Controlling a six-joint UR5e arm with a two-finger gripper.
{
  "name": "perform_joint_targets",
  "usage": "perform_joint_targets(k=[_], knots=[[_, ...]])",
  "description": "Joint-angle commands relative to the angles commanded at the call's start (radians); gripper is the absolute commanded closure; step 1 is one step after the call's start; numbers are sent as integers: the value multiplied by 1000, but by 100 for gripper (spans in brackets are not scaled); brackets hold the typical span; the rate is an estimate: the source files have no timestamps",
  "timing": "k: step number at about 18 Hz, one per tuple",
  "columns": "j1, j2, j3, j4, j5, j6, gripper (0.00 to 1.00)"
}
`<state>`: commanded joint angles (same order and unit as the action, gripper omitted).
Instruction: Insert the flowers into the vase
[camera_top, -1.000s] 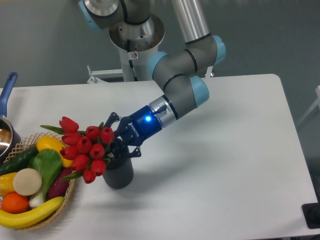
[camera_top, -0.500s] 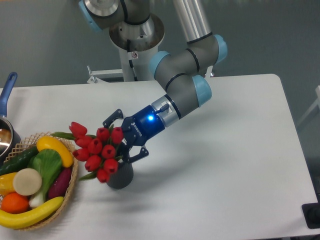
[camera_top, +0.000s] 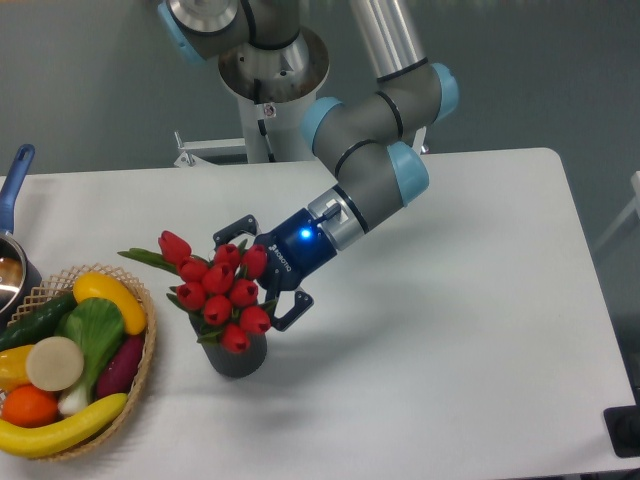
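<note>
The flowers sat left of centre in the frame: a tight bunch of red tulip buds, about ten of them, with green leaves poking out at the upper left and lower left of the cluster. The bunch leaned, its heads spreading toward the left and down, and its lower buds overlapped the mouth of the vase. The stems were hidden behind the buds, so whether they had entered the vase could not be told.

The vase was a dark grey-black cylinder standing upright on the white counter, directly below the bunch; only its lower body showed beneath the buds, and the bunch was plainly wider than it.

The gripper reached in from the right, just behind the flowers, its dark fingers spread above and below the back of the bunch. The fingers stood wide open, not closed on the stems. A small line of white lettering ran along its dark blue body beside a lit blue spot, too small to read.

At the lower left lay a wicker basket of fruit and vegetables, near the bunch but apart from the vase. A metal pot with a blue handle showed at the left edge.
</note>
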<state>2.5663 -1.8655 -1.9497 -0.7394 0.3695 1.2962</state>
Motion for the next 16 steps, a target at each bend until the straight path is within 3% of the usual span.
perform_joint_targets(k=[6,11,16], knots=[[11,69,-17,-2,121,0,0],[21,153,-38,-2,290,2,0],[95,227,-31,-3,511,2,0]])
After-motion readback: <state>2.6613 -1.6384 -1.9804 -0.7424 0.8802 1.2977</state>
